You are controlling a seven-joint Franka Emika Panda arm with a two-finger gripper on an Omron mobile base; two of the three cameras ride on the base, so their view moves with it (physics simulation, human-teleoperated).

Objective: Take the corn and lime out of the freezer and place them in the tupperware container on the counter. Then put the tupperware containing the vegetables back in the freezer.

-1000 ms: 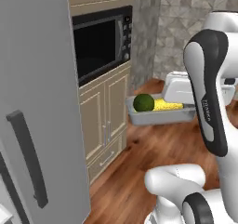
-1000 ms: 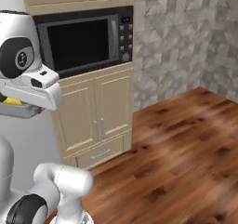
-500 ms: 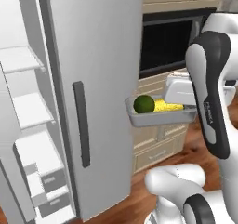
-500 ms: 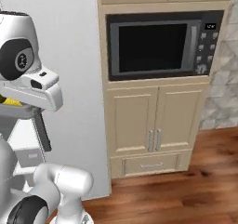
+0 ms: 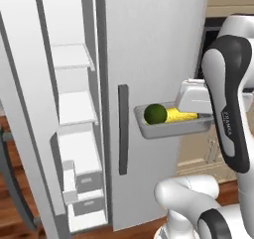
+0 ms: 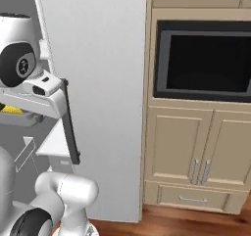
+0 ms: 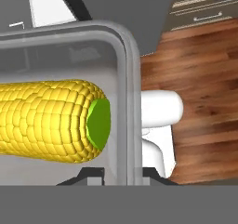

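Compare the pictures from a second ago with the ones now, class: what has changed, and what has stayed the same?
The base has turned toward the freezer: the microwave and cabinets slid right, and the open compartment with white shelves came into view. Unchanged: the gripper still holds the tupperware container by its rim, with the lime and corn inside.

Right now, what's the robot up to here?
The gripper holds the tupperware container by one wall, carrying it in the air in front of the freezer. The lime and the corn lie inside it. The freezer door is open, with white shelves showing, so the tray seems about to go in.
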